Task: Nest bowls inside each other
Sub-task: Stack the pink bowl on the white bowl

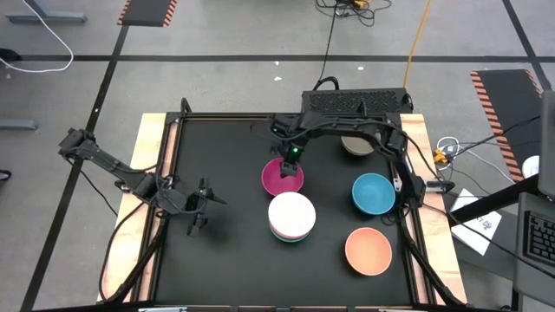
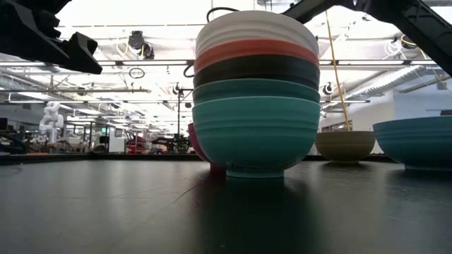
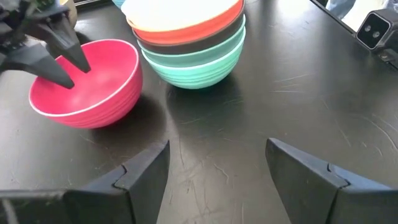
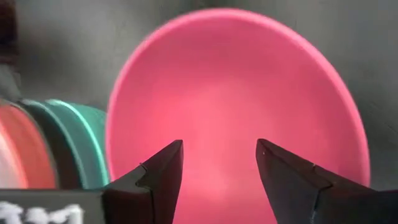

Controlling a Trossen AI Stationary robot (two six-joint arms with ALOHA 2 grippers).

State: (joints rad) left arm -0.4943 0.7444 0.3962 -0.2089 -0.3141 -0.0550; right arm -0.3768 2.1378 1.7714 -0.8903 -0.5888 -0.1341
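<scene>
The right gripper [image 1: 291, 162] is found directly above the magenta bowl [image 1: 282, 177], its fingers [image 4: 163, 174] parted over the open interior with nothing held between them; whether a fingertip touches the rim cannot be told. The magenta bowl is taken as landmark. Just beside it, on the side toward the table's near edge, a nested stack [image 1: 291, 217] is set, topped by the white bowl [image 2: 254, 25], with red, black, dark green and turquoise [image 2: 256, 134] layers counted beneath. The blue bowl [image 1: 374, 193] is placed to its right, the peach-orange bowl [image 1: 368, 250] beyond that toward the near edge, and the grey-brown bowl [image 1: 356, 146] toward the far edge. The left gripper [image 1: 201, 206] is parked well to the left, fingers spread and empty, above the black table [image 1: 225, 260].
</scene>
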